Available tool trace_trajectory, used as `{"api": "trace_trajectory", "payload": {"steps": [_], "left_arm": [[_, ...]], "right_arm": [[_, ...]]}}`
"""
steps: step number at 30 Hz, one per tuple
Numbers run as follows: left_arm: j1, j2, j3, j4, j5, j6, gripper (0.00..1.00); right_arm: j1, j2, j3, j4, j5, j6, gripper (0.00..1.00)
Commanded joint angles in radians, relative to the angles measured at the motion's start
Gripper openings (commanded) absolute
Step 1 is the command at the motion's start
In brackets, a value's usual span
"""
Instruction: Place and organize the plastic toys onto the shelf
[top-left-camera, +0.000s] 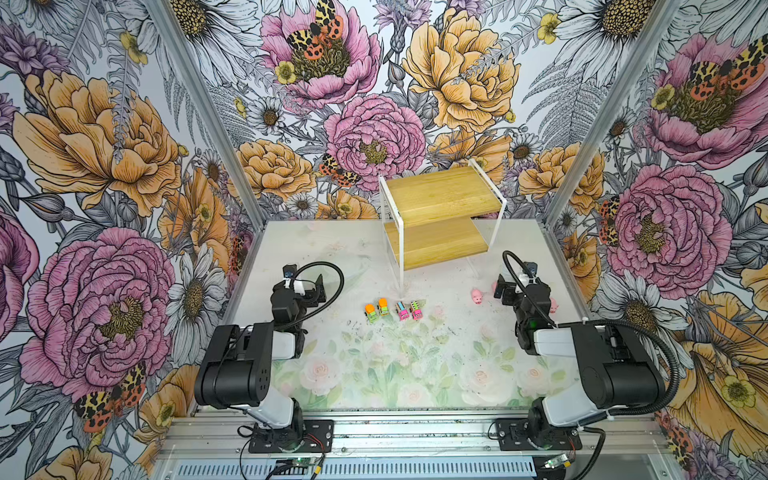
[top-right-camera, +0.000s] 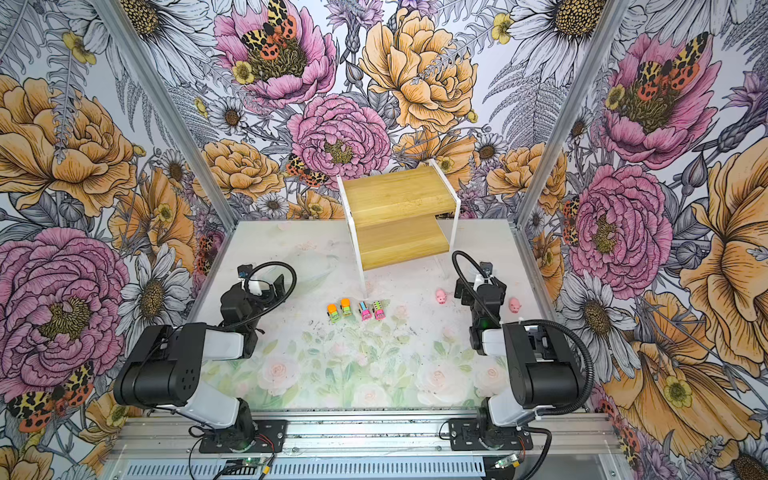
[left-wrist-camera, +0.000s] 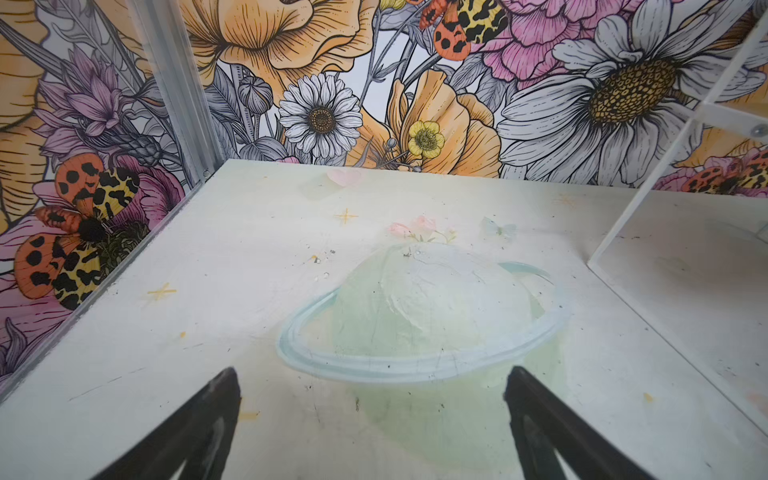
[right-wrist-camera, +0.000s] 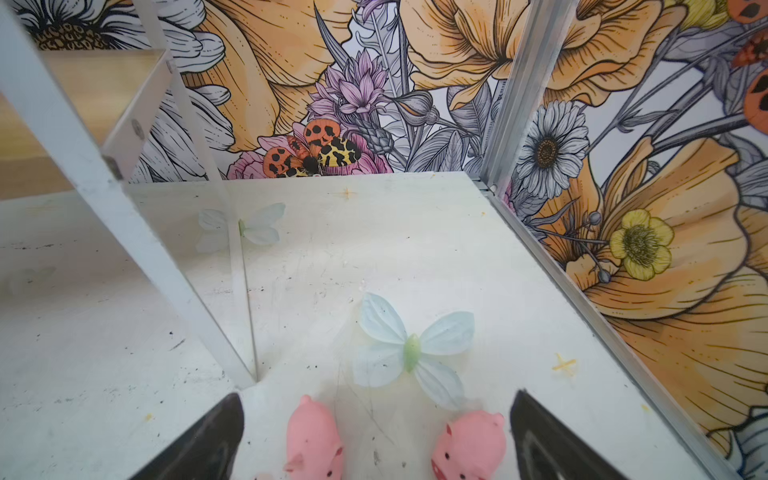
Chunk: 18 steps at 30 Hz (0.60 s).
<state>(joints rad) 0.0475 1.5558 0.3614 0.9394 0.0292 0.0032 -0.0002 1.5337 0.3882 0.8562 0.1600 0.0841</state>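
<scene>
The shelf (top-left-camera: 440, 216) (top-right-camera: 399, 216) stands at the back of the table, both wooden boards bare. In both top views two green trucks with orange tops (top-left-camera: 371, 312) (top-left-camera: 383, 306) and two pink trucks (top-left-camera: 401, 310) (top-left-camera: 415, 310) stand in a row in front of it. Two pink pigs (top-left-camera: 477, 296) (top-left-camera: 552, 305) lie either side of my right gripper (right-wrist-camera: 376, 407), which is open low over the table with two more pigs (right-wrist-camera: 313, 436) (right-wrist-camera: 469, 444) between its fingers, untouched. My left gripper (left-wrist-camera: 372, 382) is open and empty over bare table, left of the trucks.
The shelf's white leg (right-wrist-camera: 104, 199) stands close beside the right gripper. Its clear side panel (left-wrist-camera: 665, 187) is near the left gripper. Flowered walls with metal corner posts (top-left-camera: 582, 166) close in the table on three sides.
</scene>
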Motion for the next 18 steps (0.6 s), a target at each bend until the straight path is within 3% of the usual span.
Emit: {"api": "trace_trajectory", "payload": {"steps": [1, 13, 18], "left_arm": [[-0.006, -0.002, 0.017, 0.0, -0.005, -0.001, 0.99], [-0.005, -0.002, 0.017, 0.004, 0.013, 0.004, 0.99], [-0.019, -0.005, 0.007, 0.021, 0.003, 0.017, 0.99]], "right_arm": [[0.0, 0.002, 0.002, 0.011, -0.014, -0.007, 0.99], [-0.002, 0.001, 0.001, 0.012, -0.02, -0.01, 1.0], [-0.002, -0.004, 0.0, 0.018, -0.018, -0.007, 0.95]]}}
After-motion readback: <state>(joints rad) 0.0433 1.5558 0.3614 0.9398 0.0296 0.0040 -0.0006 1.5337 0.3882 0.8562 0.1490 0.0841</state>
